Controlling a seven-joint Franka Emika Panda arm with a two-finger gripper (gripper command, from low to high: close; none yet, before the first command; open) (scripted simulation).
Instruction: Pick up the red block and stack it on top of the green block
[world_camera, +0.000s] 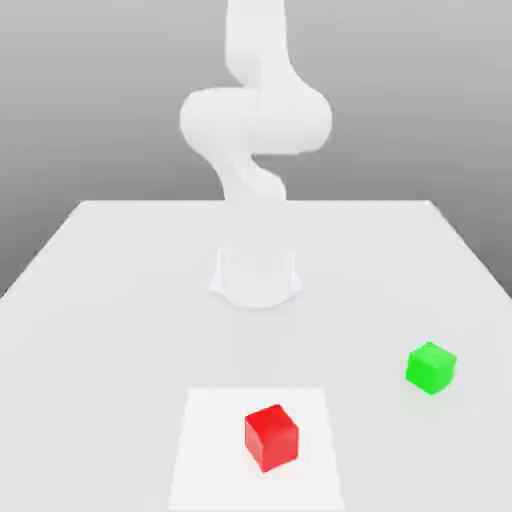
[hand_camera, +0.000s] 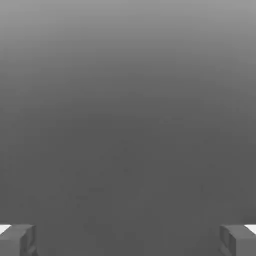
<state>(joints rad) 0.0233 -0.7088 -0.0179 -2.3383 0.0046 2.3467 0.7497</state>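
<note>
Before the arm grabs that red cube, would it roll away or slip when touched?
Probably not roll: the red block is a cube resting flat on the table, so a nudge would likely slide it. Its plain smooth faces might be a bit slippery, though flat sides suit the open gripper. It looks rigid, holding crisp edges, so it should not squash.
</note>
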